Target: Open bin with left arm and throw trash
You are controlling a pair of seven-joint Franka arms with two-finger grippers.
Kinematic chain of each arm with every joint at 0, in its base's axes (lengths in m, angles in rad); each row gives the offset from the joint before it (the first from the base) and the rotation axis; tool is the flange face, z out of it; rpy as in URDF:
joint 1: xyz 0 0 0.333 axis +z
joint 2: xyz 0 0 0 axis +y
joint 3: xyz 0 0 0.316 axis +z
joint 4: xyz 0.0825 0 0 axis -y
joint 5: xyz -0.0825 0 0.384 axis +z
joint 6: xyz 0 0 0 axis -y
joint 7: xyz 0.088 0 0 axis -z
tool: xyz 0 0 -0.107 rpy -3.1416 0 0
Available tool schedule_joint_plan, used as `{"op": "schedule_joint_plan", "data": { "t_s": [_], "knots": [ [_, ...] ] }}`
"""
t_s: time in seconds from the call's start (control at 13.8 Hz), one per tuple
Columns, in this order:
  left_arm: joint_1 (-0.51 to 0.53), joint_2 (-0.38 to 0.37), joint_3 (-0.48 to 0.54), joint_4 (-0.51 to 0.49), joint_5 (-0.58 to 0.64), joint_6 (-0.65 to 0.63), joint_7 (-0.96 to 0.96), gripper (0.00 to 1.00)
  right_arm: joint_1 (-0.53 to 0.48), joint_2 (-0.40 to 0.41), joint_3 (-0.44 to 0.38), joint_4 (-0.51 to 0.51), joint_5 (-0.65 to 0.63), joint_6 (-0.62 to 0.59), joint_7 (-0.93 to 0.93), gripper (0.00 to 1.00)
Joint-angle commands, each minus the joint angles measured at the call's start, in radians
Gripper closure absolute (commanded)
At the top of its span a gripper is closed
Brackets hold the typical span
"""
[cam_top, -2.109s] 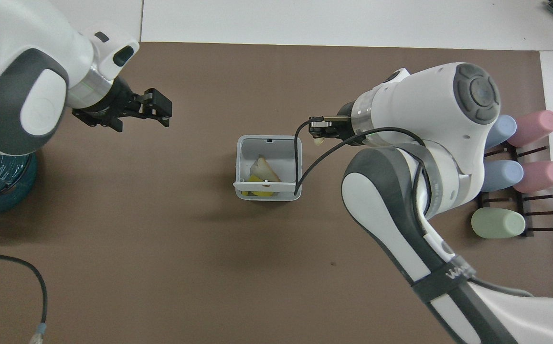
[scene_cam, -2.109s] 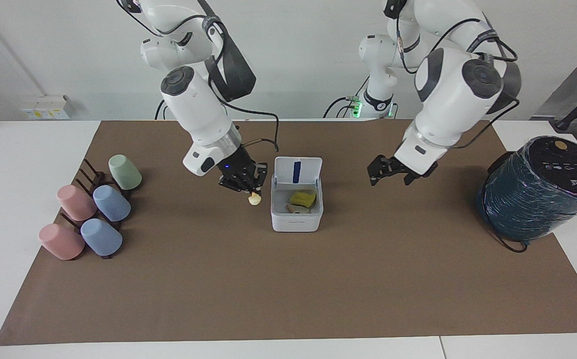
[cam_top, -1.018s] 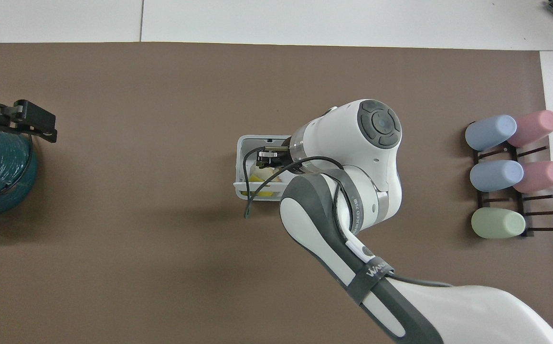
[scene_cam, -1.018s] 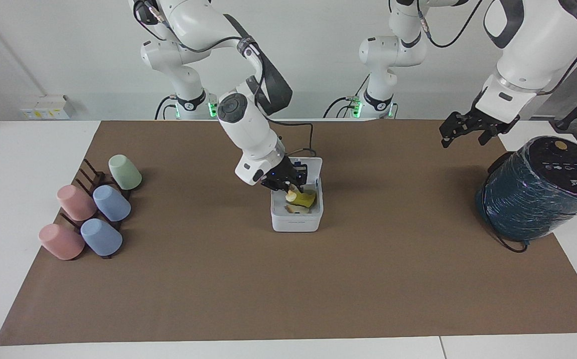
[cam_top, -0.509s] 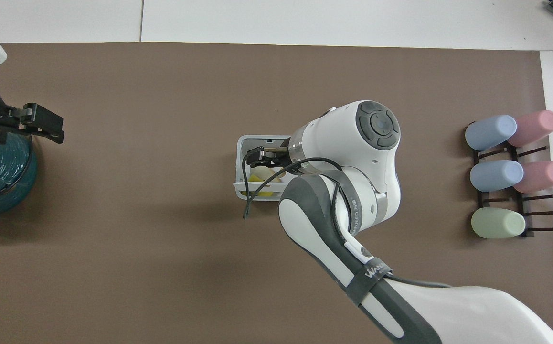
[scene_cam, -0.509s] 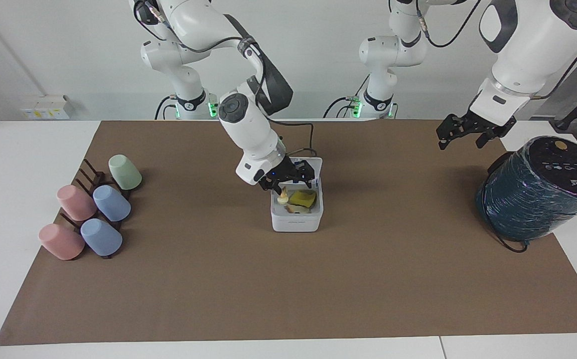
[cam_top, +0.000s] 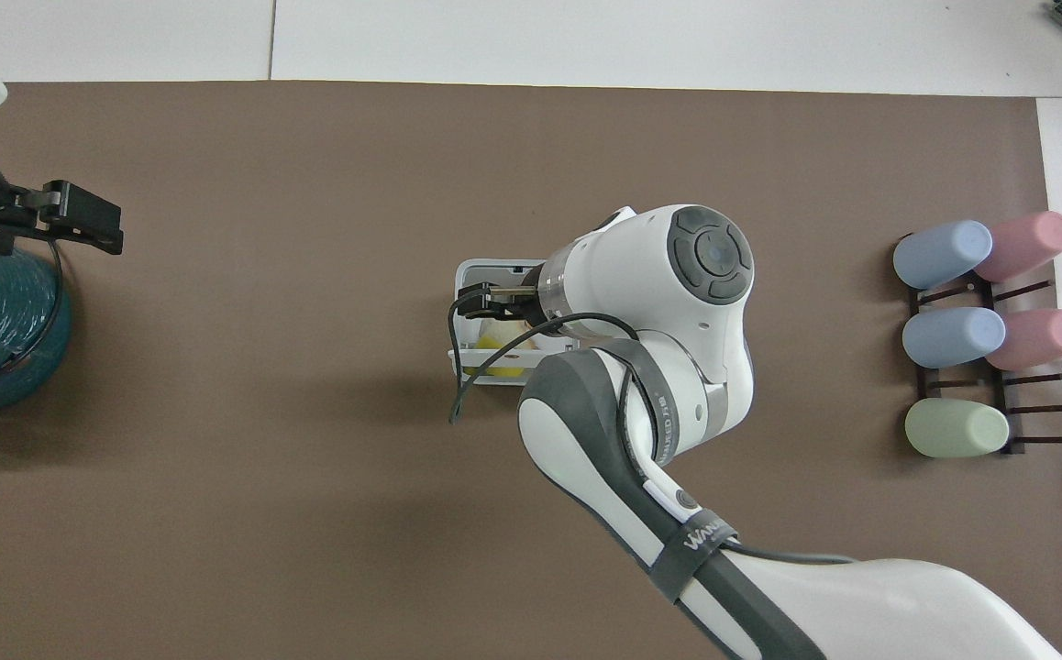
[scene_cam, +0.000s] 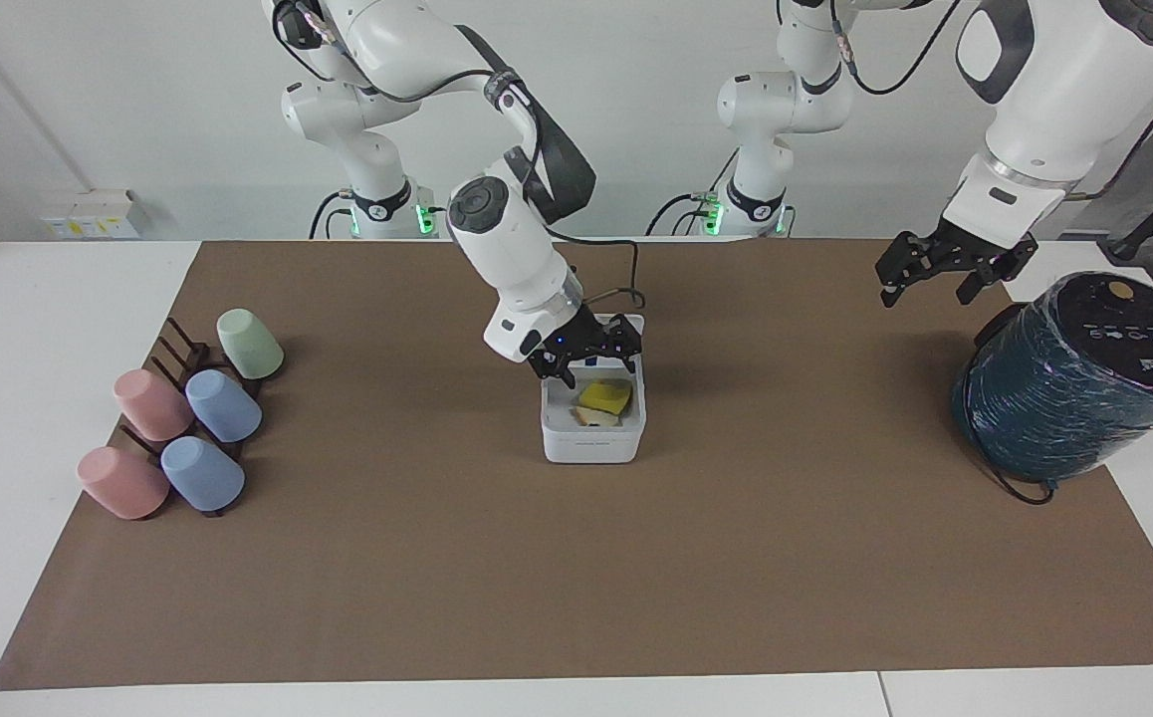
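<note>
Bin [scene_cam: 592, 435] mid-mat, lid up | yellow scrap [scene_cam: 604, 396] and beige scrap [scene_cam: 596, 418] are lying inside | your right gripper [scene_cam: 586, 351] is hovering over it, fingers apart, empty, likely post-drop | left gripper [scene_cam: 943, 267] is waiting spread above the mat near the teal cylinder [scene_cam: 1074, 383], keeping clear.

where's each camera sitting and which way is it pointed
Facing view: high across the table, looking back at the robots; both arms show with their bases at the top, right gripper open over the bin, left gripper open by the teal cylinder.
Overhead view: high above the robots' end, looking forward and steeply down; the right arm fills the bottom, only the left gripper shows at the edge.
Shared: the bin, cups, cylinder and brown mat, half a turn apart.
</note>
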Motion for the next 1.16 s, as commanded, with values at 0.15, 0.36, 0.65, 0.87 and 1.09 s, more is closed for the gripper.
{"op": "schedule_joint_plan", "data": {
  "t_s": [0.15,0.36,0.65,0.87,1.09],
  "knots": [
    [0.008,-0.051,-0.007,-0.107,0.008,0.109,0.032,0.00,-0.108,-0.073,-0.007,0.023,-0.309,-0.013,0.011,0.00],
    [0.008,-0.053,-0.005,-0.110,-0.012,0.115,0.032,0.00,-0.196,-0.135,-0.007,0.023,-0.411,-0.117,0.008,0.00],
    [0.010,-0.051,-0.004,-0.122,-0.016,0.124,0.031,0.00,-0.311,-0.226,-0.005,0.023,-0.425,-0.234,-0.003,0.00],
    [0.008,-0.053,-0.005,-0.124,-0.021,0.112,0.031,0.00,-0.346,-0.293,-0.043,0.032,-0.425,-0.356,-0.108,0.00],
    [0.008,-0.059,-0.004,-0.136,-0.023,0.116,0.031,0.00,-0.330,-0.352,-0.150,0.032,-0.425,-0.516,-0.220,0.00]
  ]
}}
